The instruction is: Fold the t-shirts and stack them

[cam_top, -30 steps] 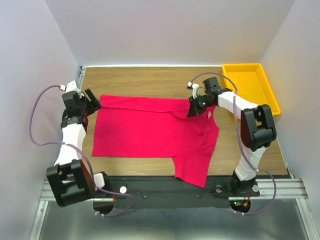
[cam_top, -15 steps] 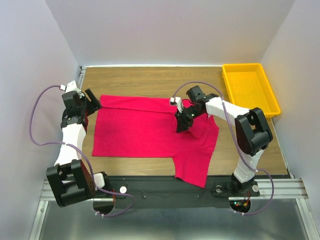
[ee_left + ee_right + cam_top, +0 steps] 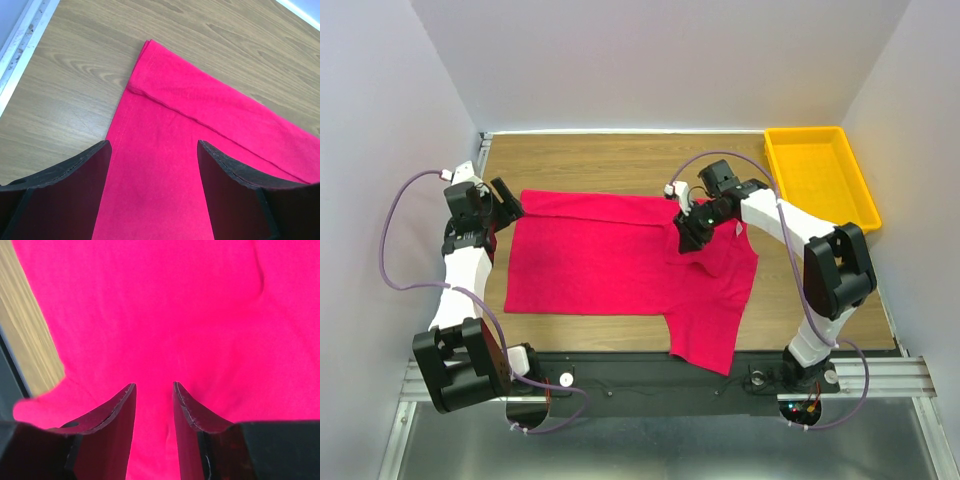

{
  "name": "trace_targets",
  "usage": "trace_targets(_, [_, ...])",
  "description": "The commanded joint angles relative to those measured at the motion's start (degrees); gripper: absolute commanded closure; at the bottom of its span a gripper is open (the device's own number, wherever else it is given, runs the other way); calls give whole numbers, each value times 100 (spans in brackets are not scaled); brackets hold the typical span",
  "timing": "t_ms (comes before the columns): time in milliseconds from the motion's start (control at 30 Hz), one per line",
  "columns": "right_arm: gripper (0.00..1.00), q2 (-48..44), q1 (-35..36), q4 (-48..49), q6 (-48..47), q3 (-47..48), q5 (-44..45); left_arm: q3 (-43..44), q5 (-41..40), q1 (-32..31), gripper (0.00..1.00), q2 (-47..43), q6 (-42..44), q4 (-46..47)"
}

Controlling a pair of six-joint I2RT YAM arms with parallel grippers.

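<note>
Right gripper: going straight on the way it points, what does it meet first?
The t-shirt. The right gripper points into its pink cloth, with nothing in between. How close it is, I can't tell.

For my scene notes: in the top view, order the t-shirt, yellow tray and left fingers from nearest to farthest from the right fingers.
1. t-shirt, directly under the right fingers.
2. yellow tray, far right corner.
3. left fingers, at the shirt's left edge.

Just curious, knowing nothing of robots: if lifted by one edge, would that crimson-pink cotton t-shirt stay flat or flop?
Probably flop: the crimson-pink cotton t-shirt lies folded, one part draping past the wooden table's near edge. Pushed, it would likely wrinkle rather than slide.
</note>
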Motion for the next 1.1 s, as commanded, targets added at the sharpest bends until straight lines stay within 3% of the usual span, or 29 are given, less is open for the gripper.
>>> trace_targets(0, [59, -426, 23, -72, -286, -315, 357, -31, 224, 18, 19, 72, 42, 260])
trace_targets(133, [59, -102, 356, -29, -137, -202, 410, -40, 259, 26, 19, 99, 24, 260])
trace_targets(367, [54, 505, 805, 560, 864, 176, 1542, -75, 285, 26, 19, 64, 33, 251])
trace_targets(600, [51, 708, 1070, 780, 1111, 150, 2193, -48, 338, 26, 19, 73, 15, 260])
trace_targets(900, [53, 972, 1114, 780, 1235, 300, 2247, -57, 364, 26, 19, 38, 7, 269])
trace_targets(1067, [59, 1042, 1158, 780, 1252, 300, 2352, -66, 356, 18, 19, 46, 7, 269])
